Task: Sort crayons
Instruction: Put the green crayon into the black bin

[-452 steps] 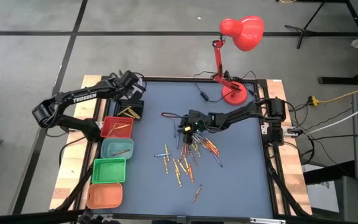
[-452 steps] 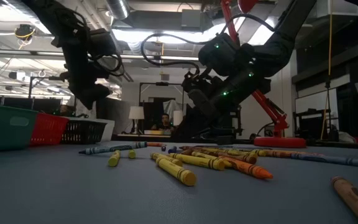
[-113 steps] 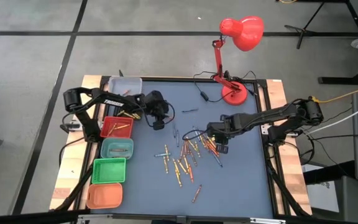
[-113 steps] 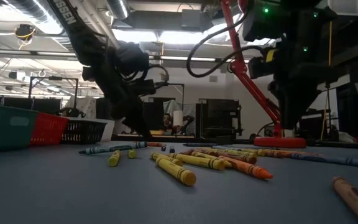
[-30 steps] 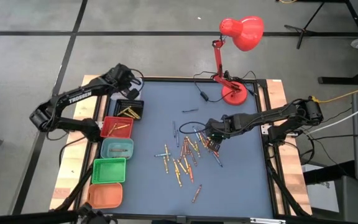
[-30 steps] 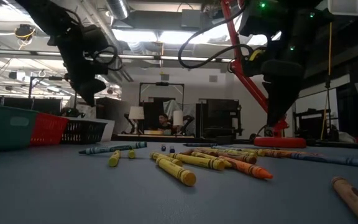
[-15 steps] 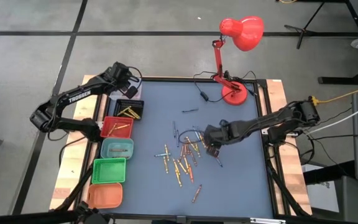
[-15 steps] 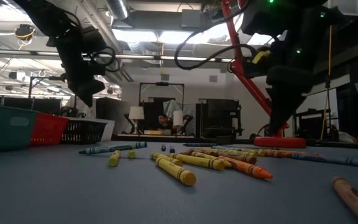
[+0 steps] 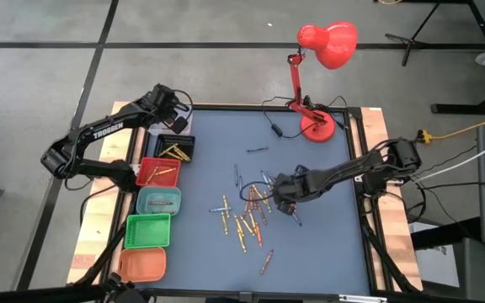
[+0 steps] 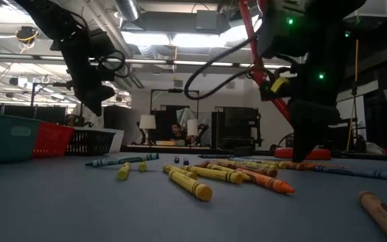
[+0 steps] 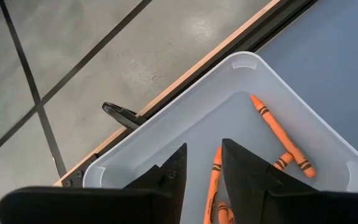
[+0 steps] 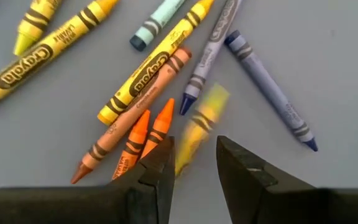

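Observation:
Many crayons (image 9: 251, 215) lie loose in a scatter on the blue-grey table top (image 9: 327, 244), seen close in the low view (image 10: 207, 176). My right gripper (image 9: 282, 195) hangs low over the pile's right side, open, pointing steeply down. Just past the gap of my right gripper (image 12: 194, 142) lies a blurred yellow crayon (image 12: 199, 124), beside orange crayons (image 12: 143, 140). My left gripper (image 9: 168, 108) hovers open at the far left corner. In its wrist view, my left gripper (image 11: 204, 144) is above a white bin (image 11: 241, 57) holding orange crayons (image 11: 281, 137). My right gripper comes at the pile from above. Its fingers (image 12: 157, 155) stand on either side of the blurred yellow crayon's near end (image 12: 188, 146). Whether they touch it, I cannot tell.
Along the table's left edge stand a black basket (image 9: 175, 150) and red (image 9: 158, 171), teal (image 9: 159, 200), green (image 9: 148, 230) and orange (image 9: 141, 265) bins. A red desk lamp (image 9: 317, 126) and its cable stand at the far right. One crayon (image 9: 265, 262) lies alone toward the near edge.
My right gripper has sunk and gone toward the table's near edge, down onto the right side of the crayon pile, turning a good deal as it went.

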`<state>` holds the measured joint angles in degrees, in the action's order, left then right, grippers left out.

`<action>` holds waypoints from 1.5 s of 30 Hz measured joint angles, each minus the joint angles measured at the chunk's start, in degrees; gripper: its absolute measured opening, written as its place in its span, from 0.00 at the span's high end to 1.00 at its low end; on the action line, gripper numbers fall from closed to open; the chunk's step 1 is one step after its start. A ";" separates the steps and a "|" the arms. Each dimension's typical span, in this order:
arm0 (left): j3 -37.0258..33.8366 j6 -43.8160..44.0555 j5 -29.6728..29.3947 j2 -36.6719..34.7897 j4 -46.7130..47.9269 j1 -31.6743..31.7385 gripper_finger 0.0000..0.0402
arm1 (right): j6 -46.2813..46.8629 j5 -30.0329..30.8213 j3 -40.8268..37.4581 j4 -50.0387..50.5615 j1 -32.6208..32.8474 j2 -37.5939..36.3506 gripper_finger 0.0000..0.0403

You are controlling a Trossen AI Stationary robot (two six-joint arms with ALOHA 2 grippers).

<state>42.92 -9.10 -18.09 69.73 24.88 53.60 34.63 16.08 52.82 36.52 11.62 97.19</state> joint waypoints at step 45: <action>0.00 -0.24 23.69 0.00 -7.36 -19.72 0.79 | -12.71 5.28 8.92 0.64 -0.07 2.10 0.96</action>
<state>42.92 -9.34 5.61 69.73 17.53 33.88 21.92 21.36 61.74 37.16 11.55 99.29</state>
